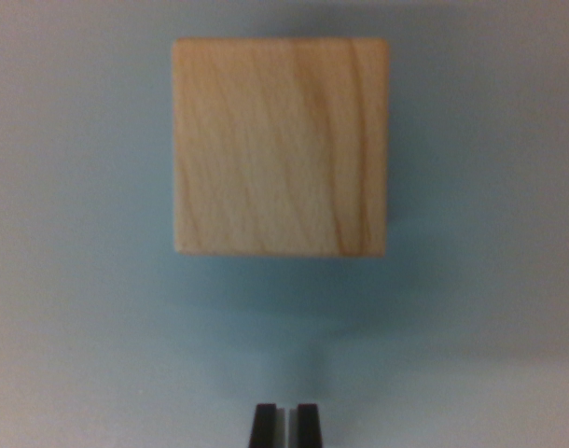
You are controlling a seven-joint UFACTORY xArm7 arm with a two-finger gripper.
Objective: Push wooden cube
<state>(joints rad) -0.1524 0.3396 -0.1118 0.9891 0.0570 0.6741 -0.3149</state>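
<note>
One wooden cube [281,147] on a pale tabletop [70,280], one gripper [285,425] below it.

Cube centred in the upper half of the wrist view, blurred, grain running top to bottom, soft shadow beneath. Two dark fingertips [263,427] at the bottom edge, jaws clenched nearly together with only a thin slit between, gripping nothing, apart from the cube.
</note>
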